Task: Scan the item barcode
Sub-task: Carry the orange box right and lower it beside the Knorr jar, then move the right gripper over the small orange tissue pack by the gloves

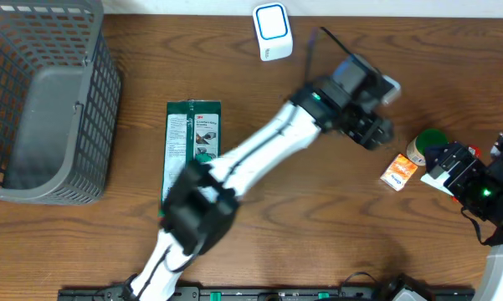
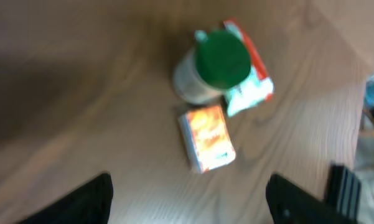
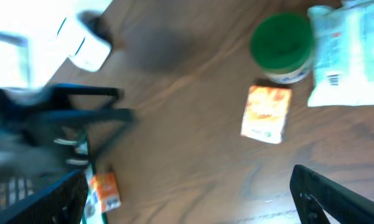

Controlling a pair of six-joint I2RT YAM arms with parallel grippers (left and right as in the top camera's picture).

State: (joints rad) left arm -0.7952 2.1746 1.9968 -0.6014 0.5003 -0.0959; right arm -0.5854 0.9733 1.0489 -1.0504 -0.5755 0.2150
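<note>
Orange box (image 1: 399, 172) on the desk (image 1: 318, 234); both sets of jaws apart.
The orange box lies flat, held by neither arm, just beside a green-lidded jar (image 1: 427, 144) and a white packet (image 2: 252, 84). The left jaws hang over the desk near the box, wide apart and empty. The right jaws, also wide apart and empty, sit near the jar. A white scanner (image 1: 272, 32) stands well apart at the far edge.

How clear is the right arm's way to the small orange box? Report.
Probably clear: the right pincer is open beside the orange box, nothing between them. The green-lidded jar crowds it, and the left pincer hovers close.
</note>
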